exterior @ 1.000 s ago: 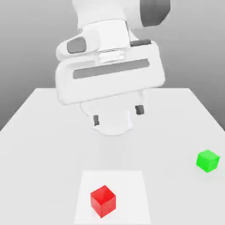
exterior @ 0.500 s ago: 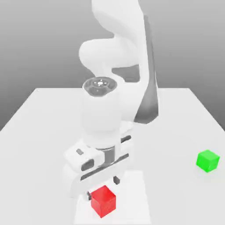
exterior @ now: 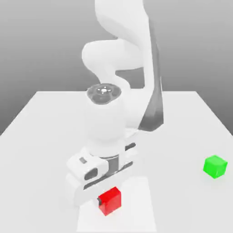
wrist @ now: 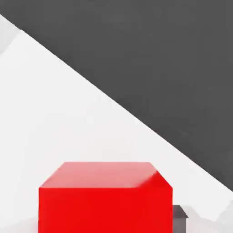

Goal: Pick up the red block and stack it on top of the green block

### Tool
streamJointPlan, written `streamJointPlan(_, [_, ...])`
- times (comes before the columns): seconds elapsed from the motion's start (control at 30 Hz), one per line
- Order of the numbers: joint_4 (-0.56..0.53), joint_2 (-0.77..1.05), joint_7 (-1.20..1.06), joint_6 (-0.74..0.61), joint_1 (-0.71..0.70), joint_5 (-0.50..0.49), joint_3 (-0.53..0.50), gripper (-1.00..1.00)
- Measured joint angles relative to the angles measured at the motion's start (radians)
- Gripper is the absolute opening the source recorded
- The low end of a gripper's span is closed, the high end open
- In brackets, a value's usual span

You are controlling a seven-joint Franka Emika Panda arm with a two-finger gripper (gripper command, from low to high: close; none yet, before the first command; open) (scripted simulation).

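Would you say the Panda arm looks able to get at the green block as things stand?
Probably not just yet: the end effector seems taken up with the red block, though nothing visible stands beside or on the green block to block it.

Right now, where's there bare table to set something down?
Bare table lies between the white mat and the green block, and also behind that block. It's crowded around the red block, where the tool reaches over the mat.
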Motion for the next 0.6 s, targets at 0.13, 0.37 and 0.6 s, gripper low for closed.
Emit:
streamJointPlan(0.13, [-0.023, -0.047, -0.103, -0.030, 0.096, -0.030, 0.118, -1.00])
streamJointPlan(0.37, [-0.067, -0.128, -0.313, -0.065, 0.390, -0.069, 0.312, -1.00])
streamJointPlan(0.6, [-0.080, -0.034, -0.424, 0.052, 0.554, -0.142, 0.360, -1.00])
